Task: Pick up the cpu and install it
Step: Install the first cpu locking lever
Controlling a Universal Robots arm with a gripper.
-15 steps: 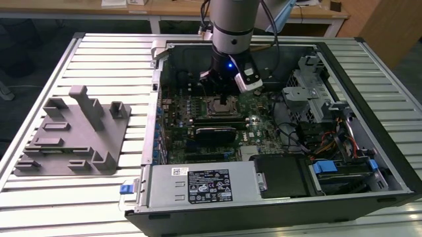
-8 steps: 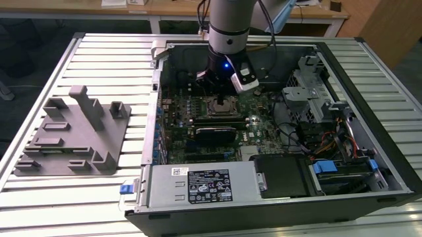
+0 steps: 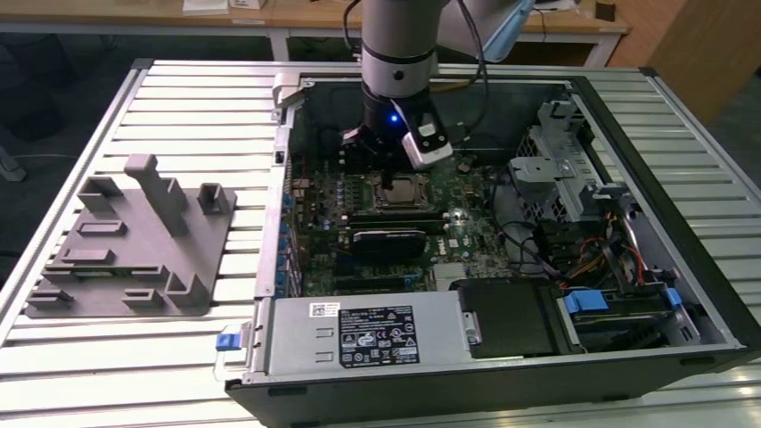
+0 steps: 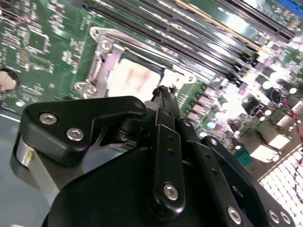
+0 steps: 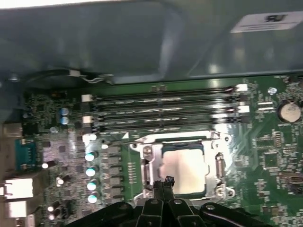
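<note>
slatted table (image 3: 178, 98) under my open pc case (image 3: 476, 392); white label (image 3: 380, 332) at six o'clock of the cpu (image 3: 407, 189) (unreadable); gripper (image 5: 164, 181) pressed together, empty, poised at its edge.

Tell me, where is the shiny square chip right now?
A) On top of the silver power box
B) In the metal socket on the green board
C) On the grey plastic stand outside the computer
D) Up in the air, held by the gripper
B: in the first wrist view the cpu lies flat inside the metal socket frame on the green board, with the gripper close by its edge.
</note>
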